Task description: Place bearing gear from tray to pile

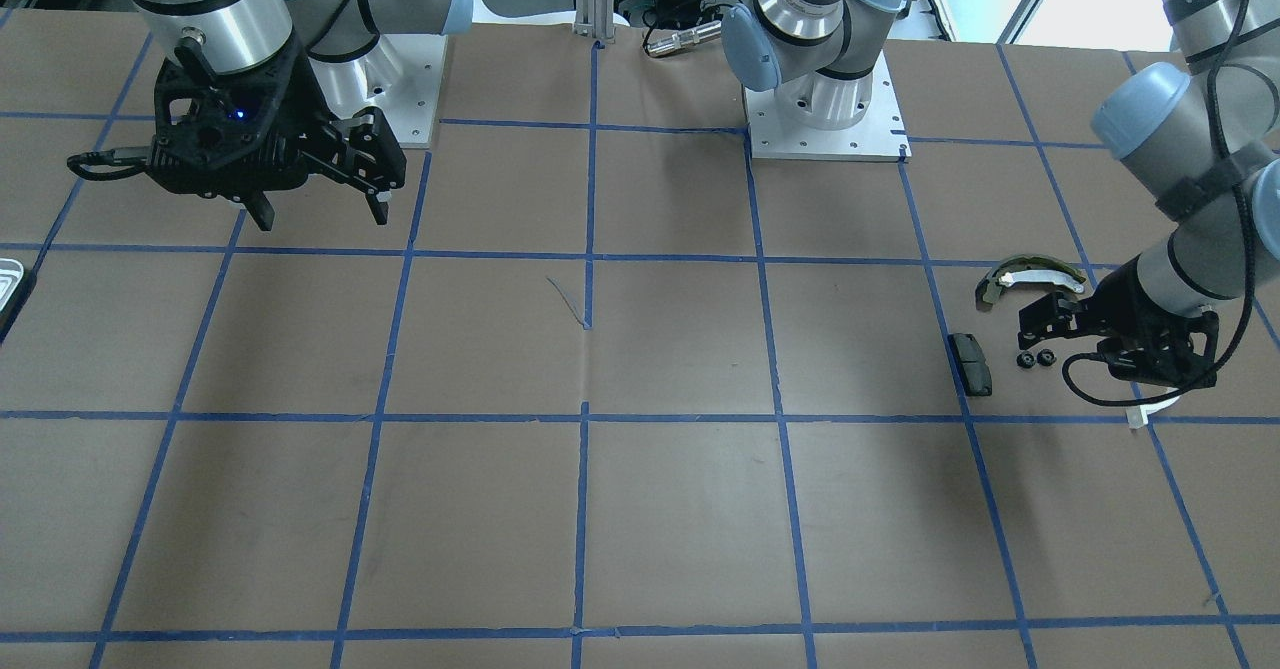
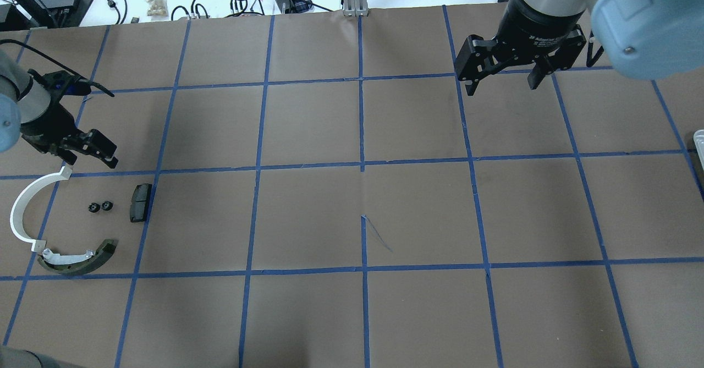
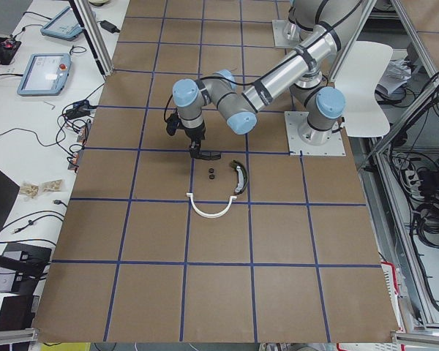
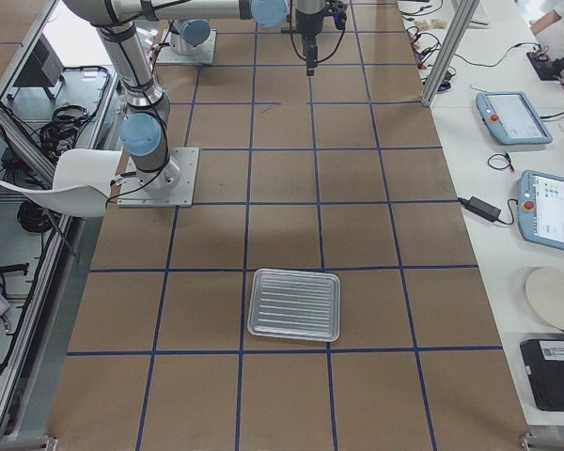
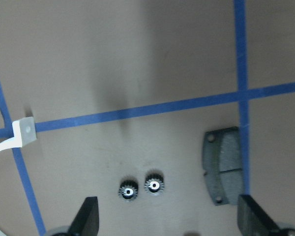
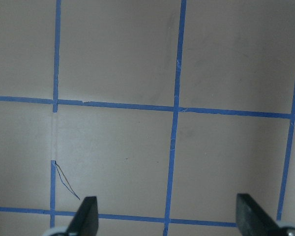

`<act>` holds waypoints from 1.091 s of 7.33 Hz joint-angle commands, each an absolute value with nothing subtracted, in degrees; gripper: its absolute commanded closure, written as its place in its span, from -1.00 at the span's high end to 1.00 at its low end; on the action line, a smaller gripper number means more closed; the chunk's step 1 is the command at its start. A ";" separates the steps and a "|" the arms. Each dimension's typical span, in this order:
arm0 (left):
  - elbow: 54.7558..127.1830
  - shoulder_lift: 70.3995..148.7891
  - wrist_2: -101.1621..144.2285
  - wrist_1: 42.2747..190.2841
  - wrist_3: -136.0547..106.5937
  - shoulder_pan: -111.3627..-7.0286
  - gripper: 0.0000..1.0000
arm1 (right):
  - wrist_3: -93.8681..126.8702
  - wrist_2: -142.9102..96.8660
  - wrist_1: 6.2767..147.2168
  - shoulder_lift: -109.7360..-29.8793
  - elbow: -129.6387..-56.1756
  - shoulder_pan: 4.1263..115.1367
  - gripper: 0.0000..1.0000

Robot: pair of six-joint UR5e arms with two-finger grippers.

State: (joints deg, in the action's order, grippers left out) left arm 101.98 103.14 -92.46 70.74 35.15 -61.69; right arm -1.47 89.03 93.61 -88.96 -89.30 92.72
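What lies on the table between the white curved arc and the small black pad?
Two small black gears, side by side, apart from both the white arc and the black pad; the overhead view shows it.

You have a matt brown, paper-like tabletop with blue tape, a ribbed silvery tray that looks like metal, a smooth white plastic arc and two dark gears with shiny centres.

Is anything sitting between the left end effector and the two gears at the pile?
Nothing visible. The left end effector hangs open above the two gears, which lie uncovered. The pad lies apart on one side and the white arc apart on the other. Neither looks likely to block a straight descent.
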 commanded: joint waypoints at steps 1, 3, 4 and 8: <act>100.29 98.28 -90.88 76.28 27.97 -67.82 1.00 | -1.32 89.03 93.78 -89.03 -89.30 92.64 1.00; 96.96 95.02 -90.70 81.53 18.42 -77.29 1.00 | 4.17 89.47 93.35 -89.38 -89.21 92.46 1.00; 95.55 93.70 -90.88 83.39 14.80 -81.61 1.00 | 4.83 89.91 93.08 -89.47 -89.21 92.46 1.00; 95.19 88.60 -88.68 90.07 9.43 -87.79 1.00 | 2.74 89.83 92.90 -89.56 -88.86 92.37 1.00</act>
